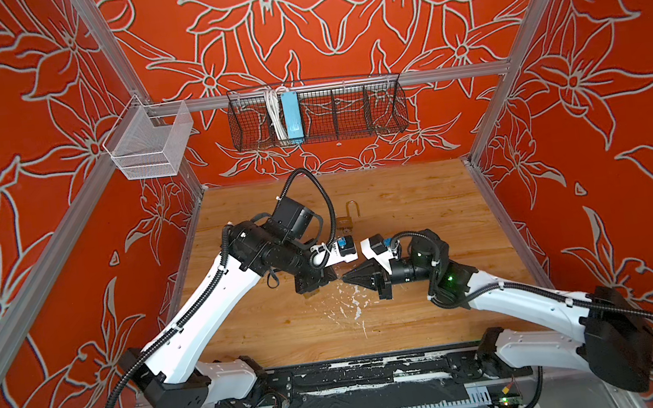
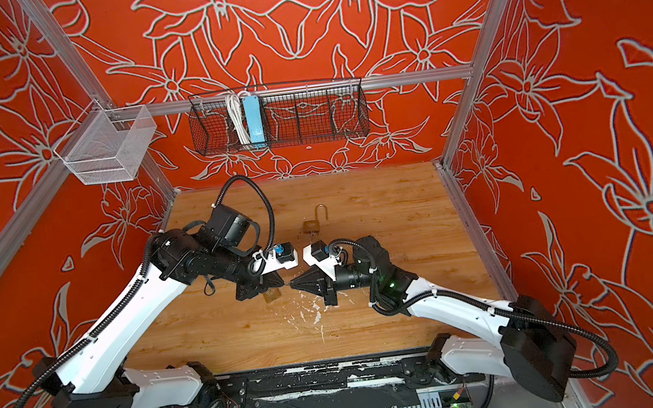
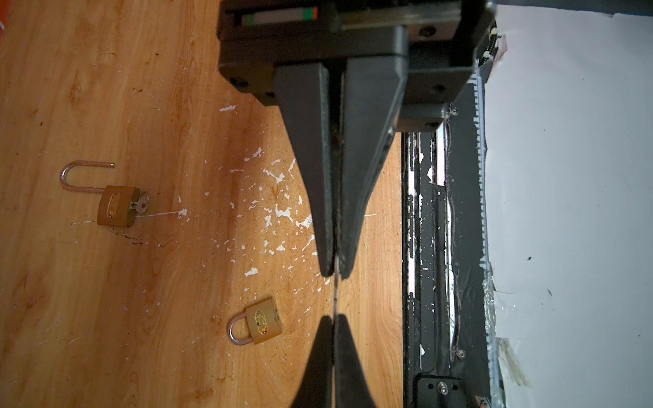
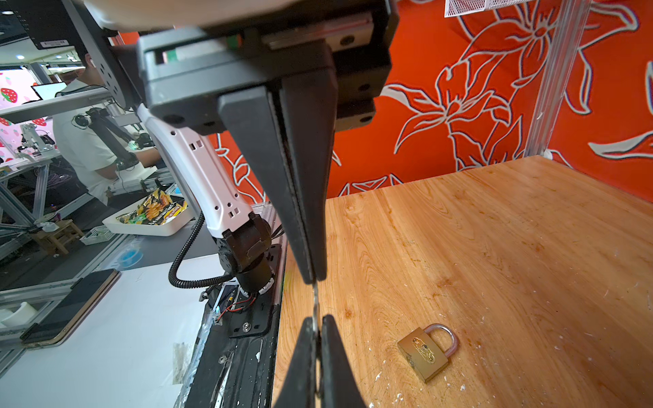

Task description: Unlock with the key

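Key point(image 3: 335, 295) gripped at both ends, left claw point(image 3: 333, 272) and right claw point(image 3: 334, 317) closed tip-to-tip

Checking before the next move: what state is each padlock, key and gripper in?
Far padlock: open, second key in its keyhole.
Near padlock: locked, lying flat.
Loose key: held at both ends.
Left gripper: shut on loose key.
Right gripper: shut on loose key.

No legible text anywhere; padlock point(image 4: 422, 353) emblem, snack packet point(image 4: 155, 212) print too blurred.
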`<control>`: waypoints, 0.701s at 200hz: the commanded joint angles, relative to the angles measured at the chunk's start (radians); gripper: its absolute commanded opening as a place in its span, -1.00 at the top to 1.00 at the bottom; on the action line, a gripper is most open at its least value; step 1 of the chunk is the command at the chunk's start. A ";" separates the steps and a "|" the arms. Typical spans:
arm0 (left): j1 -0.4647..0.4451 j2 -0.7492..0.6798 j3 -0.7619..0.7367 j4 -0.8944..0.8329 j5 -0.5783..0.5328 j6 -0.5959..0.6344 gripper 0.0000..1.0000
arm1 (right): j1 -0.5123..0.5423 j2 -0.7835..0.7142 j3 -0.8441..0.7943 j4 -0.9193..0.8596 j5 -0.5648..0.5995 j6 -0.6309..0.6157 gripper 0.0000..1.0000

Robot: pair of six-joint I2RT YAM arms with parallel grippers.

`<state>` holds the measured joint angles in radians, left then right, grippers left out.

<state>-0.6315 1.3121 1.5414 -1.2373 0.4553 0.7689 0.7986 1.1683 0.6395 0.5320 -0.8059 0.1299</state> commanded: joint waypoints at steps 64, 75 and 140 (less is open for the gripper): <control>0.035 -0.053 -0.057 0.117 0.100 -0.030 1.00 | 0.004 0.009 0.015 0.011 -0.020 0.011 1.00; 0.041 -0.057 -0.065 0.126 0.117 -0.037 1.00 | 0.005 0.008 0.015 0.010 -0.021 0.011 1.00; 0.097 -0.122 -0.132 0.244 0.211 -0.090 1.00 | 0.004 0.025 0.016 0.015 -0.035 0.020 1.00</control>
<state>-0.5591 1.2316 1.4258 -1.1194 0.5747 0.7132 0.7979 1.1755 0.6407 0.5510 -0.8127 0.1432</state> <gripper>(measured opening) 0.047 0.062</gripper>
